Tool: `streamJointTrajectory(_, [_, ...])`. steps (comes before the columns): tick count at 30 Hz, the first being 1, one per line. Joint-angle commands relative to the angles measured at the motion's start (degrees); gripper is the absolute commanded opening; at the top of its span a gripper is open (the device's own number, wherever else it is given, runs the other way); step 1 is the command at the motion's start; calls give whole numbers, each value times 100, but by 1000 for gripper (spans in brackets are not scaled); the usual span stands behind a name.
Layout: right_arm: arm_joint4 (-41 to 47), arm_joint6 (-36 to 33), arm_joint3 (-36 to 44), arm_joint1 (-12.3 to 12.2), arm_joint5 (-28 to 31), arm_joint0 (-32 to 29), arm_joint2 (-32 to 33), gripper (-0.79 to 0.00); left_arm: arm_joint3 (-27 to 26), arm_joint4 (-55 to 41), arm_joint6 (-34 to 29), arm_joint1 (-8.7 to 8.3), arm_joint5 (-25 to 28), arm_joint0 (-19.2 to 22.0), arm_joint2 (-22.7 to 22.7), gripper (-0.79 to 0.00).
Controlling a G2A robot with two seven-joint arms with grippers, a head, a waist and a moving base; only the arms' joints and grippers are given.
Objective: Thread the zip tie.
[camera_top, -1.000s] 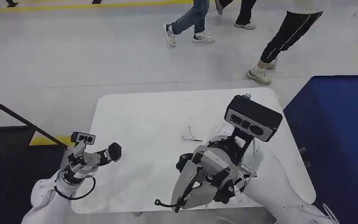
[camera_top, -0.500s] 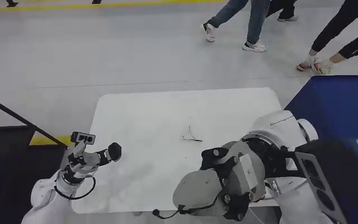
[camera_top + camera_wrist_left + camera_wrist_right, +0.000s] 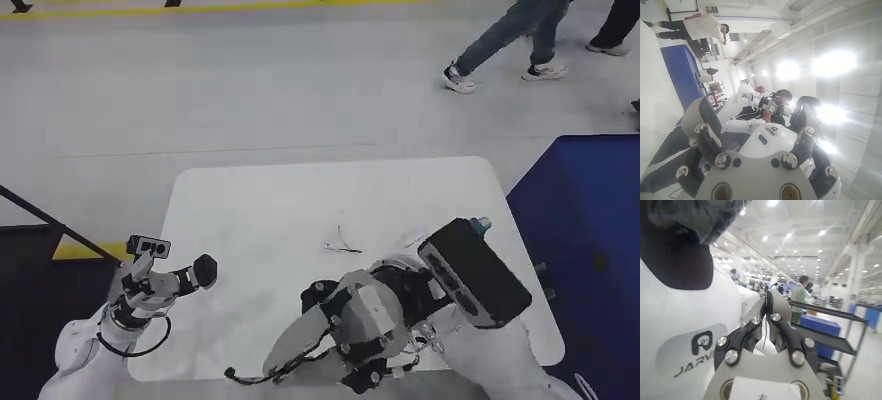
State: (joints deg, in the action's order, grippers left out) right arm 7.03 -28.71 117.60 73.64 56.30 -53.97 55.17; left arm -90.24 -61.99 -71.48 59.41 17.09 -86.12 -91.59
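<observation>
The right gripper (image 3: 769,294) (image 3: 272,365) has its two fingers pressed together on a black tie (image 3: 764,330) (image 3: 240,377). The tie runs along the slit between the fingers. Its head sticks out a little past the fingertips, and its thin tail hangs free behind them, toward the wrist. This arm is folded tightly, so the gripper is over the near edge of the table (image 3: 260,200) and points along that edge toward the left gripper (image 3: 754,103) (image 3: 172,268). The left gripper is well apart from it, over the table's side edge. Its fingers are spread wide with nothing between them, and they face the right arm. Beyond the right gripper, farther onto the table, a few thin dark strips (image 3: 340,243) lie flat.
</observation>
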Motion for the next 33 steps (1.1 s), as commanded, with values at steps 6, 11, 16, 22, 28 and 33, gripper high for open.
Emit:
streamJointTrajectory(6, [4196, -1362, -128, -169, -714, -10, -301, -785, 0, 0, 0, 0, 0, 0, 0, 0])
streamJointTrajectory(11, [5357, -1828, -170, -168, -1082, -183, -328, -785, 0, 0, 0, 0, 0, 0, 0, 0])
streamJointTrajectory(16, [5151, -2228, -421, -141, -1272, -219, -287, -785, 0, 0, 0, 0, 0, 0, 0, 0])
streamJointTrajectory(22, [2727, -2224, -729, -187, -1344, -225, 196, -785, 0, 0, 0, 0, 0, 0, 0, 0])
streamJointTrajectory(28, [1341, -1739, -1037, -347, -1615, -954, 1276, -785, 0, 0, 0, 0, 0, 0, 0, 0])
streamJointTrajectory(33, [1139, -1902, -1389, -563, -1973, -1977, 2486, -785, 0, 0, 0, 0, 0, 0, 0, 0])
